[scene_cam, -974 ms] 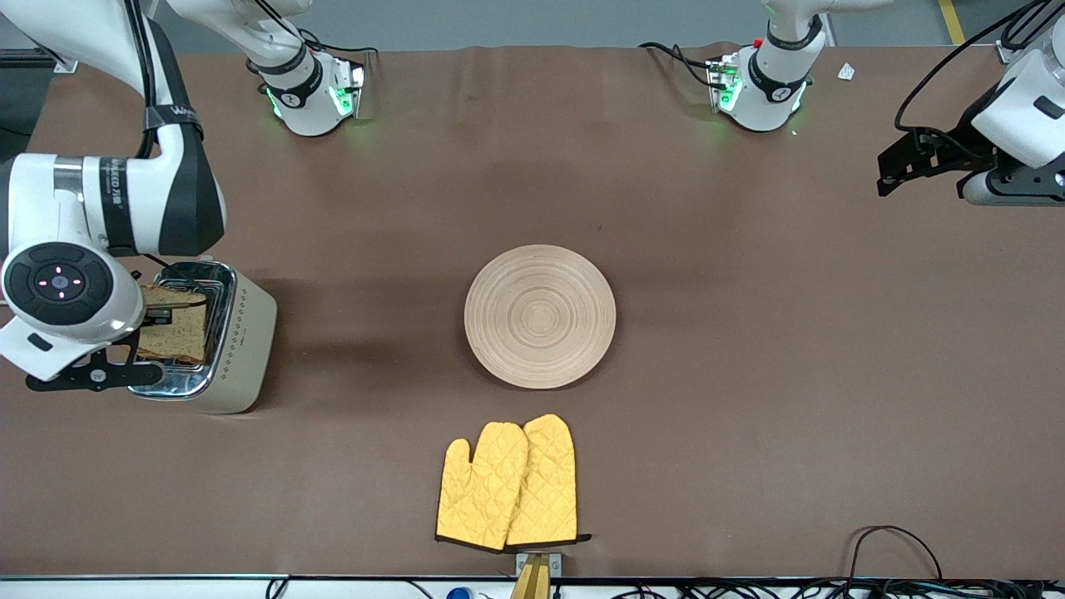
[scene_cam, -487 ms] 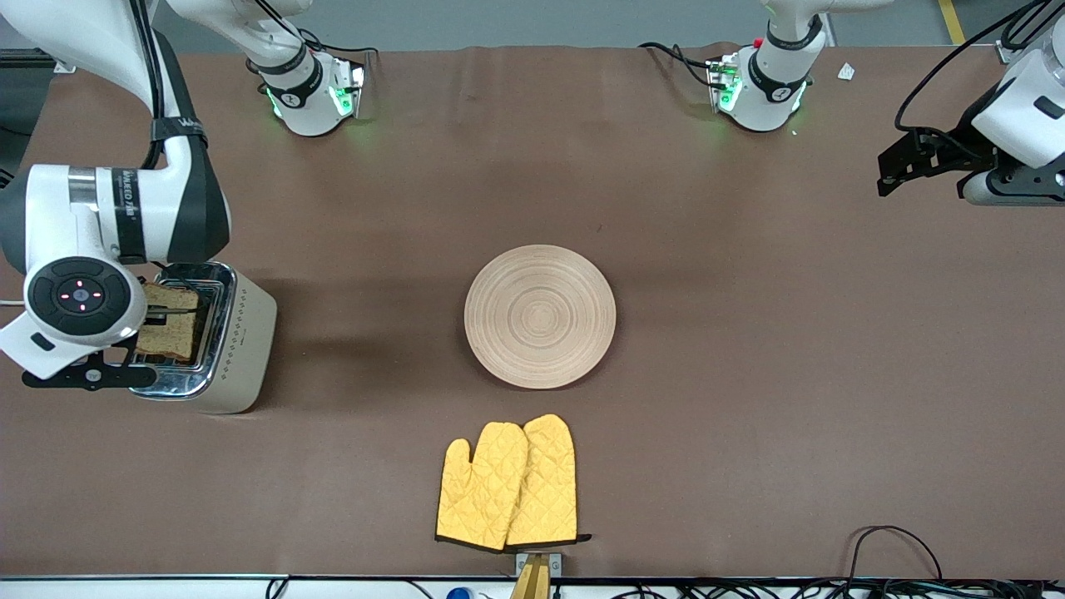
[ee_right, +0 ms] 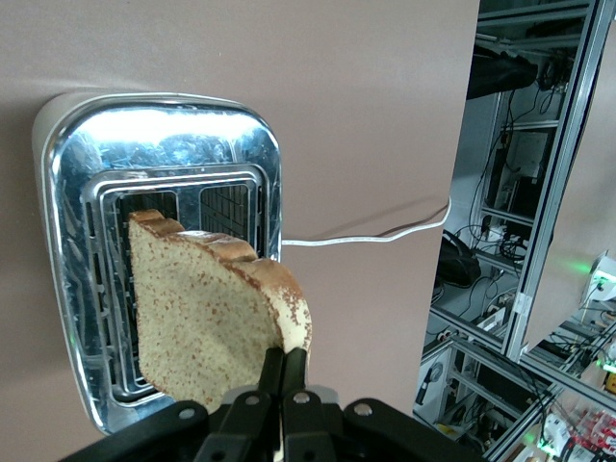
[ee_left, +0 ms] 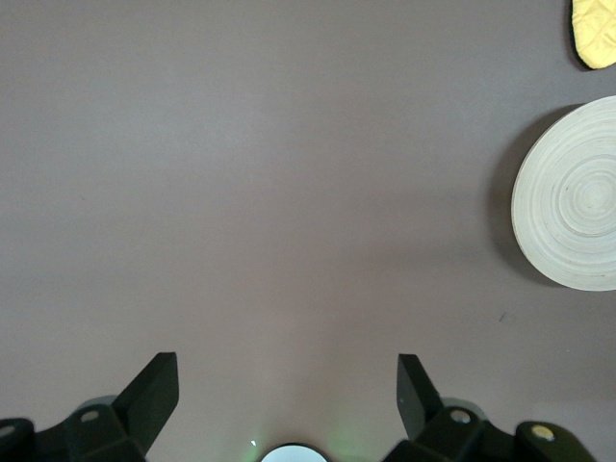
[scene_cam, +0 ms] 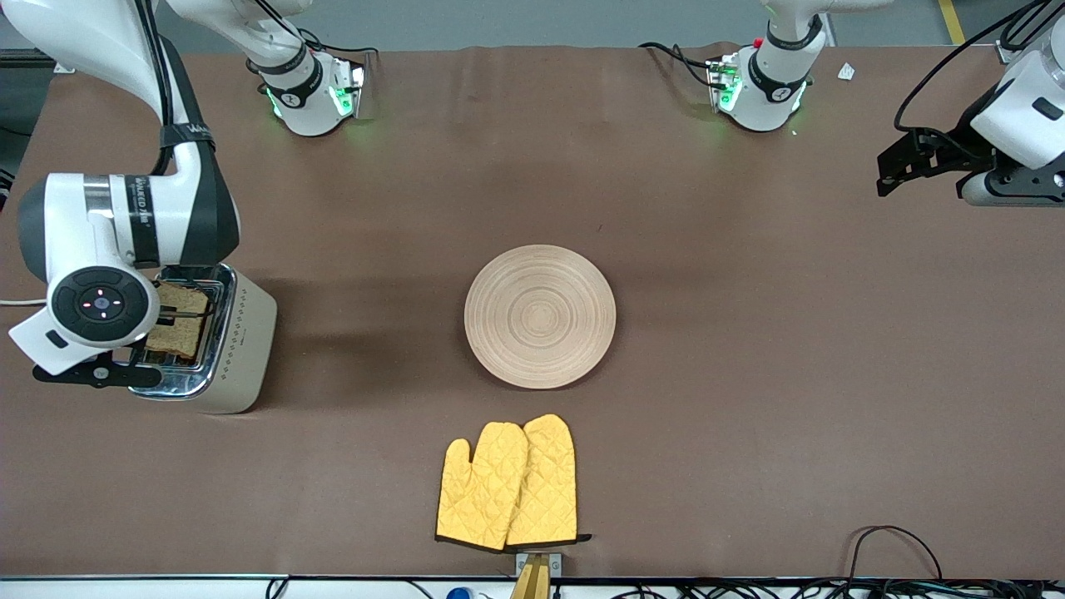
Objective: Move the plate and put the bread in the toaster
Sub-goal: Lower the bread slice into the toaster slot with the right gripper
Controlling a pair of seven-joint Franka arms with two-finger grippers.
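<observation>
The toaster [scene_cam: 243, 349] stands at the right arm's end of the table. My right gripper [scene_cam: 170, 315] is over its chrome top, shut on the upper edge of the bread [scene_cam: 178, 329]. The brown speckled slice hangs tilted, its lower part inside one slot. In the right wrist view the gripper [ee_right: 286, 358] pinches the bread [ee_right: 207, 308] above the toaster [ee_right: 164, 125]. The pale wooden plate [scene_cam: 539, 316] lies bare mid-table, also seen in the left wrist view [ee_left: 568, 197]. My left gripper [scene_cam: 887, 171] waits open and empty at the left arm's end [ee_left: 289, 380].
A pair of yellow oven mitts [scene_cam: 507, 487] lies nearer to the front camera than the plate. The toaster's white cord [ee_right: 366, 236] runs off the table's end. Cables lie along the front edge [scene_cam: 894, 549].
My right gripper has come down with the bread, so the slice now sits lower in the toaster slot. The plate and the left arm have not moved.
</observation>
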